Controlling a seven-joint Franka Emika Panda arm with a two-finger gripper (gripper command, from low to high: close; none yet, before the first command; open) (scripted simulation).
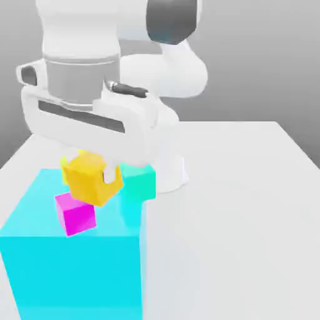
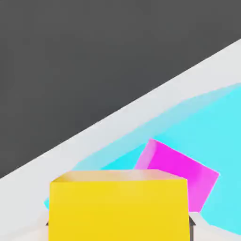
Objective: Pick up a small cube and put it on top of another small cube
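- The gripper clenches the golden cube between its fingers, holding it tilted in the air above the big cyan block, clear of its top face.
- The landmark is the magenta cube, which rests on the cyan block's top; the golden cube hangs just above and slightly behind it, off to the side, not yet squared over it.
- In the hand view the golden cube sits nearest the camera, with the magenta cube beyond it and the cyan block spreading beneath both.
- The lift likely serves the stack: the cube is carried high enough to pass over the magenta cube's upper edges rather than shove it.
- A teal cube stands to the exterior view's right of the magenta cube, near the cyan block's edge, and close beside the gripper; a sideways swing that way risks a knock.
- A sliver of paler yellow shows behind the golden cube; what it belongs to cannot be told.
- Beyond the teal cube the cyan block drops off to the white table, which offers open room.
- The magenta cube offers a small landing face, so a level, centred descent seems called for.
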